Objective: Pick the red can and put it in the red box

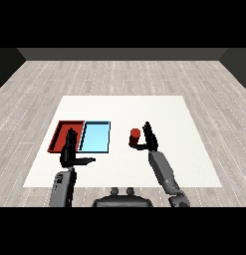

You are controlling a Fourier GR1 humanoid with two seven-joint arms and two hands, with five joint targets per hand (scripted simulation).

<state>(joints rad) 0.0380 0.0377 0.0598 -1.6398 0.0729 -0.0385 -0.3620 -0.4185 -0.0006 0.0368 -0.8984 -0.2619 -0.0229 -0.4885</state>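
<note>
On the white tabletop (144, 169), the small red cylindrical can (135, 137) stands upright, well right of the shallow red tray (58, 135) and light blue tray (96, 137). Beside the can, the right hand (148, 138) has straight fingers, apart. Over the red tray's near edge, the left hand (69, 149) is spread open.

I see the white table (144, 164) standing on a grey plank floor (119, 74). On its left part lie the red tray (59, 135) and light blue tray (96, 137), side by side and touching.
</note>
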